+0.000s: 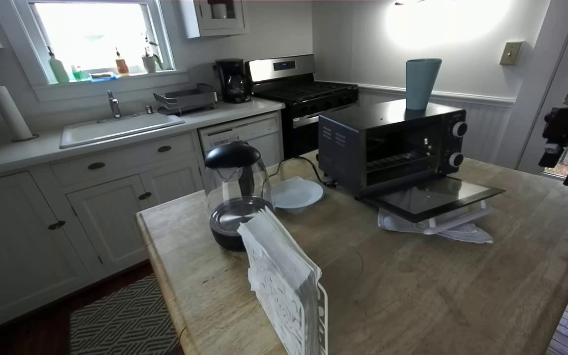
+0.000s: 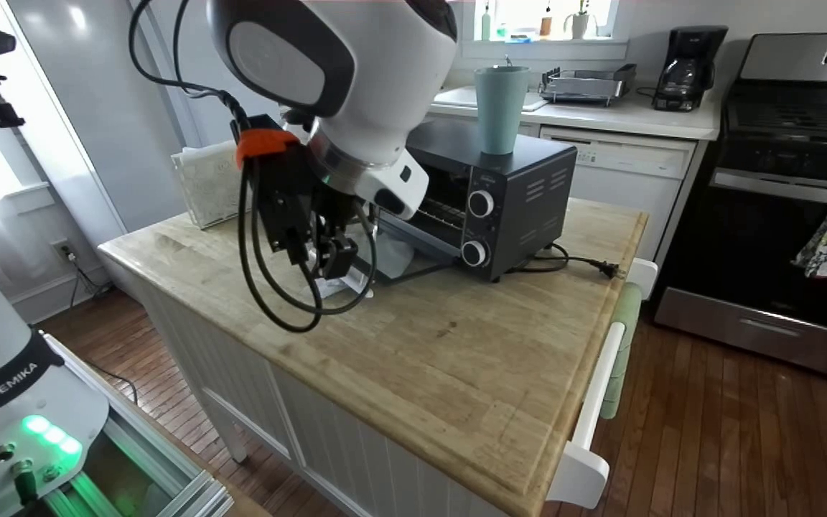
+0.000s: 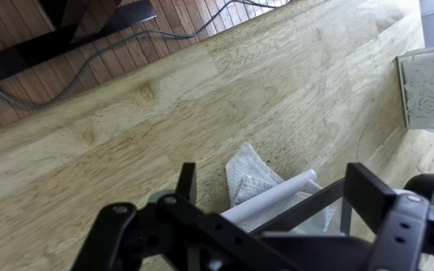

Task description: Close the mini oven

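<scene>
The black mini oven [image 1: 340, 148] stands on the wooden table and also shows in an exterior view [image 2: 539, 215]. Its glass door [image 1: 429, 195] hangs open, lying out roughly level above the tabletop. The white door handle [image 1: 461, 220] is at the door's outer edge, over a folded white cloth [image 1: 402, 222]. My gripper [image 1: 563, 167] hangs above the table in front of the oven, apart from the door. In the wrist view the gripper [image 3: 272, 171] has its fingers wide apart with nothing between the tips. The handle [image 3: 273, 195] shows below and beyond them, partly hidden by the gripper.
A blue-green cup [image 1: 422, 84] stands on the oven's top. A glass kettle [image 1: 237, 197], a white bowl [image 1: 298, 193] and a napkin holder [image 1: 284, 286] stand on the table [image 2: 442, 345]. A power cord [image 2: 586, 264] lies behind the oven.
</scene>
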### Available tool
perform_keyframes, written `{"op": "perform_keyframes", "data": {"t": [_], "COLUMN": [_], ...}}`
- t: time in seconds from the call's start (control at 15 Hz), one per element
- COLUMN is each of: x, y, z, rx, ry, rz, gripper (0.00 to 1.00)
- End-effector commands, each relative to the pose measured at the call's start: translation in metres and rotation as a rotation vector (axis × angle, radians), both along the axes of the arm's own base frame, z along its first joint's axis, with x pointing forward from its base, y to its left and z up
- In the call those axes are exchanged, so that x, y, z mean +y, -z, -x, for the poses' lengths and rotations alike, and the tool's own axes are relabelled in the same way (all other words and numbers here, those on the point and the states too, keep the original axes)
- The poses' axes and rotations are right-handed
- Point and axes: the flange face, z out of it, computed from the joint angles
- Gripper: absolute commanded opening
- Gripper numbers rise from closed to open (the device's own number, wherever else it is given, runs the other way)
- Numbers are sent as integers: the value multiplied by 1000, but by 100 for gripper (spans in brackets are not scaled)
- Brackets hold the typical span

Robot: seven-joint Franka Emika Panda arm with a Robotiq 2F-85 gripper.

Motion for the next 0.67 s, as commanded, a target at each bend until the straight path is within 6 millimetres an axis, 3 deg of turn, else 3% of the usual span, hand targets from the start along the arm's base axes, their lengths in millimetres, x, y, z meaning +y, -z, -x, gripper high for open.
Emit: {"op": "perform_keyframes", "data": {"t": [0.0,0.07,0.13,0.27,0.6], "x": [-31,-36,-42,-51,-71], "y": [29,36,41,51,75], "z": [1,2,1,0,-5], "rx": [24,30,31,39,57], "ry": [103,132,159,202,277], "rz": [-49,-62,-67,-83,-89], "gripper": [100,100,75,68,31]}}
